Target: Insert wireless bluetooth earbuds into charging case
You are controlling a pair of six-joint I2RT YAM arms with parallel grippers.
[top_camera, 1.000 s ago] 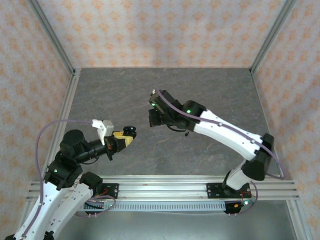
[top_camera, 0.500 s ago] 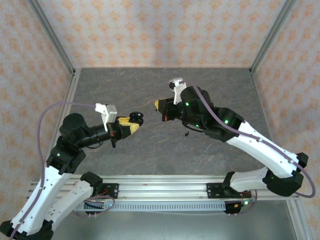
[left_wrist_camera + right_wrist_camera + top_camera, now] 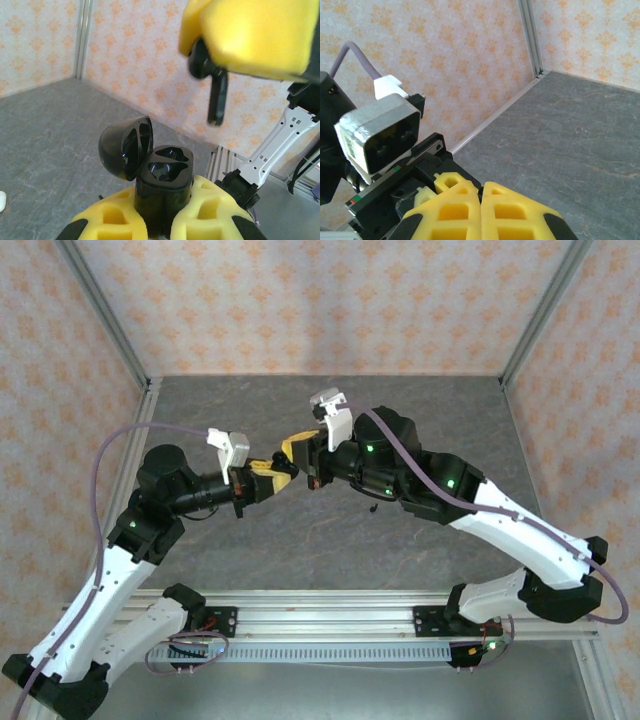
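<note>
**Left side.** We see the left gripper clamped on the lower body of the black charging case, which it holds upright above the table. The lid stands open, hinged to the left, and both sockets face upward.

**Centre.** The black earbud hangs above the case and off to its right, with its stem pointing down. It is apart from the case.

**Right side.** The right gripper has its pads together on the head of the earbud. In the right wrist view, the two foam fingers meet with no gap between them.

**Hazards, as we judge them:**

1. Misalignment. Both parts are carried in the air, so the errors of the two arms add together. A stem that meets the socket rim instead of the well can jam or skid off.
2. Rotation in the grip. Only the head of the earbud is pinched. A sideways touch on the stem can turn the earbud between the soft pads.
3. Dropping. If the pads part before the earbud seats, it falls to the table.
4. Lid strike. An approach from the left can knock the open lid shut.
5. Case slip. Hard downward pressure can push the case down through the foam fingers.
6. Wrong socket. We cannot tell which well fits this earbud.
</note>
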